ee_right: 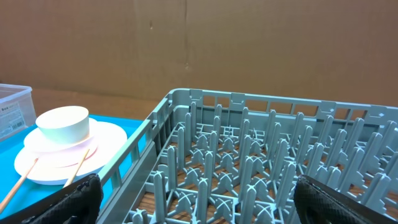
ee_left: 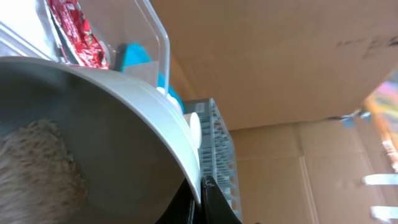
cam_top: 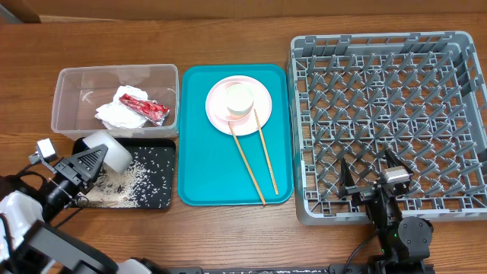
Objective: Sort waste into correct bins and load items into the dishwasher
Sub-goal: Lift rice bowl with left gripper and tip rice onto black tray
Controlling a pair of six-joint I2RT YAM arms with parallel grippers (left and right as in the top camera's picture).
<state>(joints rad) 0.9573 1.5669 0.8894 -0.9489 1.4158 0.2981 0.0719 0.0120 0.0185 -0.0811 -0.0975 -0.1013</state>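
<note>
Overhead, we see the left gripper (cam_top: pixel 93 158) clamping a bowl (cam_top: pixel 110 149) tipped over the black tray (cam_top: pixel 156 199), where rice (cam_top: pixel 125 186) lies. The right gripper (cam_top: pixel 370 176) gapes over the rack (cam_top: pixel 396 84). Left wrist: the bowl hides most; the rice is blurred. Right wrist: we cannot read the label (ee_right: pixel 9 116) on the tub (ee_right: pixel 20 93).

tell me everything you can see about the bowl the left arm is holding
The bowl is pale, round, smooth and glossy like plastic or ceramic. It is tipped on its side above the black tray, its rim pinched by the left end effector. Rice grains sit inside it; more lie on the tray below.
</note>
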